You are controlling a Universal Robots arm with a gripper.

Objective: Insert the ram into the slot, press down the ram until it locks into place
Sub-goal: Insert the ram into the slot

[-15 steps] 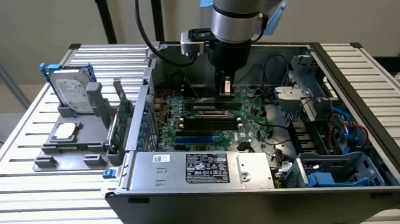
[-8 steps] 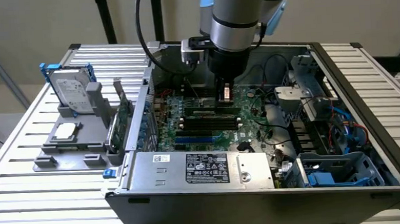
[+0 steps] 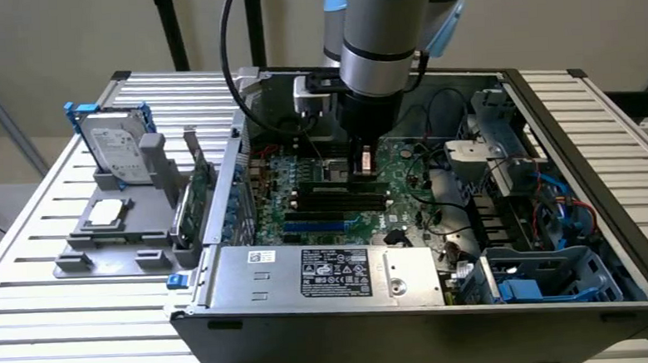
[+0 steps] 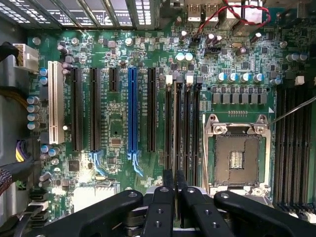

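Observation:
My gripper point(image 4: 174, 178) hangs low over the motherboard, inside the open computer case point(image 3: 421, 326). Its two black fingertips point(image 4: 167, 178) stand almost together. Between them is nothing. Below them are several parallel black slots point(image 4: 195, 123) beside the silver processor socket point(image 4: 237, 158). White latches point(image 4: 169, 79) mark the slots' far ends. In the exterior view the gripper point(image 3: 360, 170) reaches down to the black slots point(image 3: 341, 199) at the board's middle. I cannot tell whether the ram sits in a slot.
A blue slot point(image 4: 132, 108), black expansion slots and a white slot point(image 4: 55, 103) lie beside the memory slots. A second bank of black slots point(image 4: 294, 143) lies past the socket. Outside the case, a grey fixture point(image 3: 105, 234) holds a hard drive point(image 3: 117, 147) and an expansion card point(image 3: 199, 196).

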